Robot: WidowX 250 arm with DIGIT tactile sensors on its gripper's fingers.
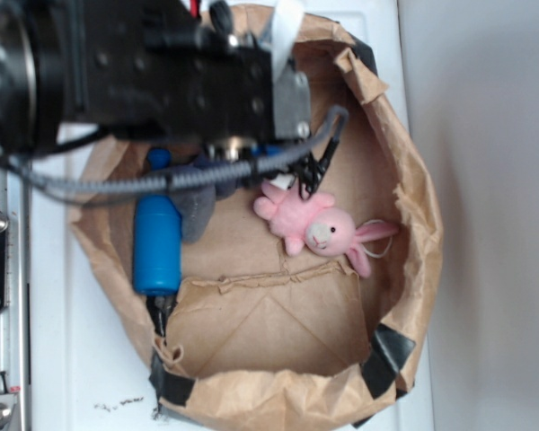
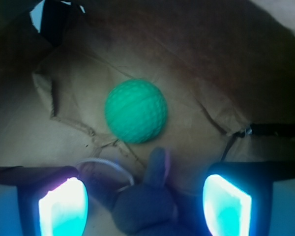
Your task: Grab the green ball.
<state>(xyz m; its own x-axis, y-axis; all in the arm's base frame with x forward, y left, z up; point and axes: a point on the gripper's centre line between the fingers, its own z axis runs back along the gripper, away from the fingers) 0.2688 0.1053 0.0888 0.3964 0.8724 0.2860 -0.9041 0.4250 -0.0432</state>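
Inside the brown paper bag (image 1: 404,269), whose rim is rolled down and patched with black tape (image 1: 388,352), you have a pink plush bunny (image 1: 319,226) lying on its side near the middle of the floor, and a blue cylinder (image 1: 157,242) lying along the left wall. Your arm (image 1: 162,63) reaches over the bag's upper left and hides what sits under it in the exterior view. From the wrist view, you see the green ball (image 2: 136,111) resting on the creased paper floor, ahead of the gripper (image 2: 145,199) and apart from it. Your claw is spread wide, its two glowing fingertips (image 2: 63,206) at either lower corner, with a grey plush toy's head and ear between them, holding nothing. You'll find no readable writing or labels anywhere.
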